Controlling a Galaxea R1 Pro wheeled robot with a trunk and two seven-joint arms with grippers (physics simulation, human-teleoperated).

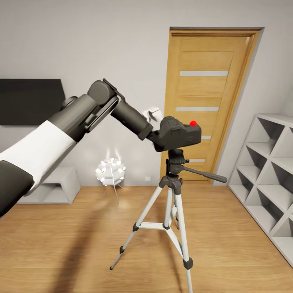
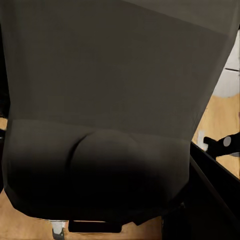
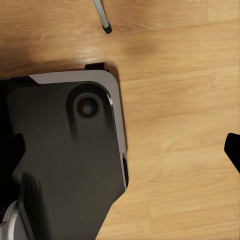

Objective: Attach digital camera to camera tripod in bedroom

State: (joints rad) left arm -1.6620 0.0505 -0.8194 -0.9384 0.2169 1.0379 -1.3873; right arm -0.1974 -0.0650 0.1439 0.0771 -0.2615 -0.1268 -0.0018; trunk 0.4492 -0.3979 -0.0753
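Left end effector (image 1: 156, 136) clamped on the digital camera (image 1: 179, 136), fingers hidden behind the body so exact opening impossible to read, yet evidently closed enough to carry it; camera poised right atop the camera tripod (image 1: 173, 191) head, touching or just above, gap unclear. Mounting step in hand, judged nearly done: next, lowering squarely onto the head, keeping level above the pan handle (image 1: 205, 175), then releasing without nudging the thin legs. Right end effector's opening not readable.

Left arm (image 1: 73, 122) — white sleeve, dark grey cylindrical links
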